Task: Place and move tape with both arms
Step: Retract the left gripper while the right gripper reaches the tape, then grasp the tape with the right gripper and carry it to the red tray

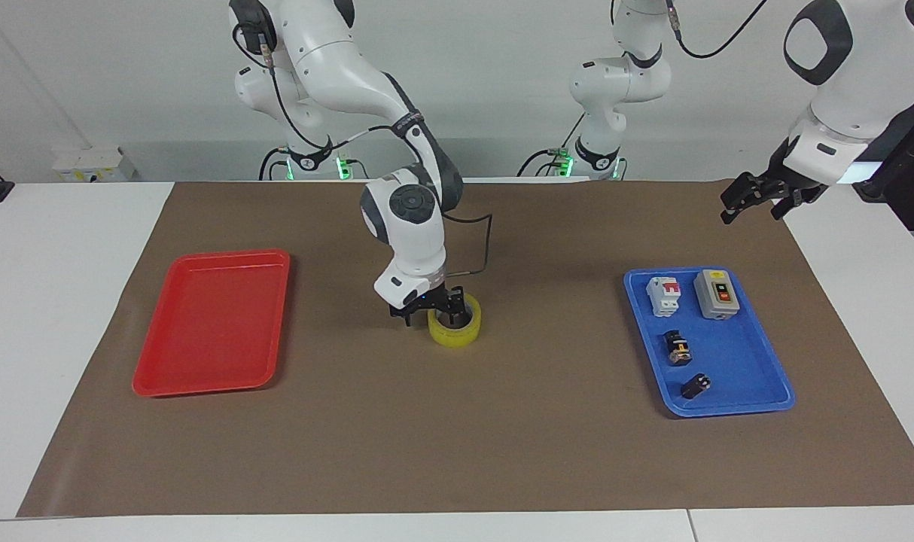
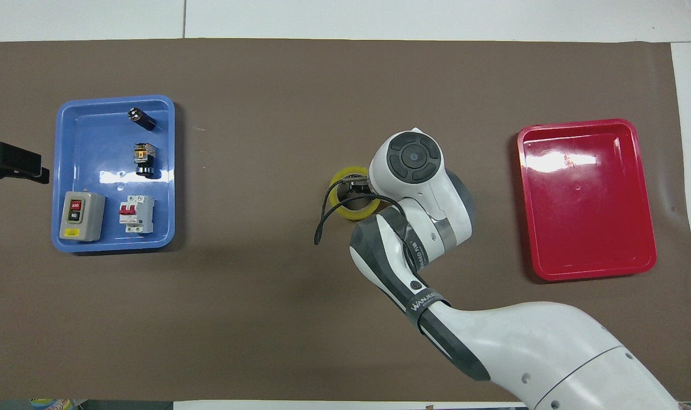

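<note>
The tape [image 1: 457,336], a yellow roll, lies flat on the brown mat at the middle of the table; part of its ring shows in the overhead view [image 2: 354,214]. My right gripper [image 1: 431,310] is down at the tape with its fingers spread. One finger is inside the ring's hole and the other is outside the wall, toward the red tray. In the overhead view the right wrist covers most of the gripper [image 2: 358,187]. My left gripper [image 1: 758,202] is open and empty. It hangs raised over the mat's edge at the left arm's end [image 2: 15,165].
A red tray [image 1: 212,324] lies empty toward the right arm's end [image 2: 587,199]. A blue tray [image 1: 735,354] toward the left arm's end holds a breaker [image 1: 663,295], a grey switch box [image 1: 717,293] and two small black parts. A black cable loops from the right wrist.
</note>
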